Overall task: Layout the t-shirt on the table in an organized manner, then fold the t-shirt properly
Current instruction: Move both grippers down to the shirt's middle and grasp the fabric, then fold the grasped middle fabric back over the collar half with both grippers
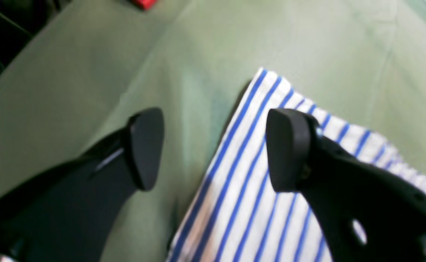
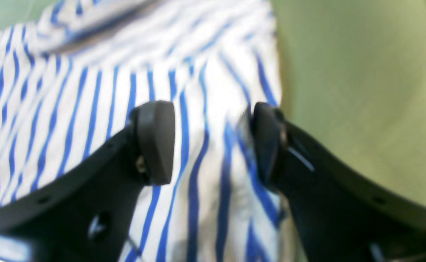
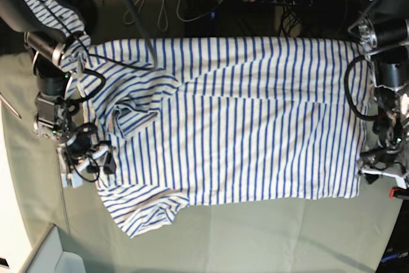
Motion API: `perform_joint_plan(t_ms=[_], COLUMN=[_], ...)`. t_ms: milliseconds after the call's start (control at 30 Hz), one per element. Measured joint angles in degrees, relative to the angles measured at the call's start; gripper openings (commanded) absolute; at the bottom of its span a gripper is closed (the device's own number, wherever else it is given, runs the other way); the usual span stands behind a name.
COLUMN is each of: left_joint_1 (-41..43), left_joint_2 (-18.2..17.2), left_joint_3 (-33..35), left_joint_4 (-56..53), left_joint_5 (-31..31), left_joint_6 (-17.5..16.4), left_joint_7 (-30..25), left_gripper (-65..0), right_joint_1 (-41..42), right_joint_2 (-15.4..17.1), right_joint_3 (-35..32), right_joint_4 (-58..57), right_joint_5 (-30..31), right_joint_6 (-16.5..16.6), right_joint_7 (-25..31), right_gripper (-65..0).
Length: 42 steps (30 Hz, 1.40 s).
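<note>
T-shirt (image 3: pixel 243 126): soft, light, limp, spread on table (image 3: pixel 255 241); grip hem corner beneath open left gripper (image 1: pixel 213 149); right gripper (image 2: pixel 213 142) open astride sleeve fabric.

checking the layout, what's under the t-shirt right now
The t-shirt lies spread on the table, whose grey-green cloth shows around its near edge. Whatever sits beneath the fabric itself is covered and cannot be seen.

The t-shirt (image 3: pixel 243 126) is made of soft, matt cloth. The table (image 1: pixel 89 72) is covered in smooth, dull cloth. The fingertips (image 2: pixel 154 142) are made of matt plastic.
</note>
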Motion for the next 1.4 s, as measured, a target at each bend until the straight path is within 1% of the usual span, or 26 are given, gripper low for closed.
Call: perform_joint_plan(t_ms=[133,167,233,333,400,567,700,800,833,933,1000,1167,1200,1267,1400], left_joint_1=[-2.1,-3.0,-4.5,-4.9,-4.6,-4.4,-4.4,-4.6,-4.3,-4.6,-4.7,-4.6,-4.6,-4.6,-4.6], left_joint_2=[1.7,1.8,1.8,2.9,3.2,3.1,2.7,2.4,2.6,2.5,2.6,2.6,2.6,2.5,2.6], left_joint_3=[0.1,0.1,0.0,0.0,0.0,0.0,-0.2,-0.1,-0.1,-0.1,-0.1,-0.1,-0.1,-0.1,-0.1], left_joint_4=[-7.1,-8.8,-11.3,-12.5,-13.1,-13.3,-13.9,-18.1,-18.9,-19.2,-19.2,-19.3,-19.3,-19.3,-19.3], left_joint_5=[4.9,5.9,6.6,8.6,10.3,11.3,11.1,11.1,11.4,11.1,11.1,11.1,11.1,11.1,11.1], left_joint_6=[-0.6,-1.5,-5.6,-8.1,-8.0,-8.0,-8.0,-7.9,-7.8,-7.8,-7.8,-8.0,-8.0,-8.0,-8.1], left_joint_7=[-2.1,-2.9,-5.5,-7.2,-7.8,-9.0,-9.7,-9.8,-11.7,-10.4,-10.6,-10.6,-10.6,-10.6,-10.2], left_gripper=[-22.7,-22.7,-22.7,-22.7,-22.7,-22.7,-22.7,-22.7,-22.7,-22.7,-22.7,-23.5,-26.0,-35.2,-58.4], right_joint_1=[0.0,0.1,0.2,-0.6,-1.0,-1.0,-1.0,-1.4,-1.5,-1.6,-1.6,-1.7,-1.7,-1.7,-2.5], right_joint_2=[0.0,0.0,0.0,-0.1,-0.1,-0.1,-0.1,-0.1,-0.1,-0.1,-0.1,-0.1,-0.1,-0.1,-0.1], right_joint_3=[0.0,0.0,0.0,0.0,0.0,0.0,0.0,0.0,0.0,0.0,0.0,0.0,0.0,0.0,0.0], right_joint_4=[-0.3,-0.3,-0.3,-0.3,-0.3,-0.3,-0.3,-0.3,-0.3,-0.3,-0.3,-0.3,-0.3,-0.3,-0.2], right_joint_5=[0.0,0.0,0.0,0.0,0.1,0.0,0.0,0.3,0.4,0.5,0.5,0.5,0.5,0.5,1.3], right_joint_6=[0.0,-0.1,0.0,0.0,0.0,-0.1,-0.1,-0.1,-0.1,-0.1,-0.1,-0.1,-0.1,-0.1,-0.1], right_joint_7=[0.3,0.5,0.4,0.5,0.9,0.5,0.4,0.7,0.8,0.8,0.8,0.8,0.8,0.8,1.1], right_gripper=[-30.2,-30.2,-30.6,-31.7,-34.4,-42.0,-43.9,-46.0,-46.9,-49.8,-51.2,-52.3,-52.3,-53.9,-61.7])
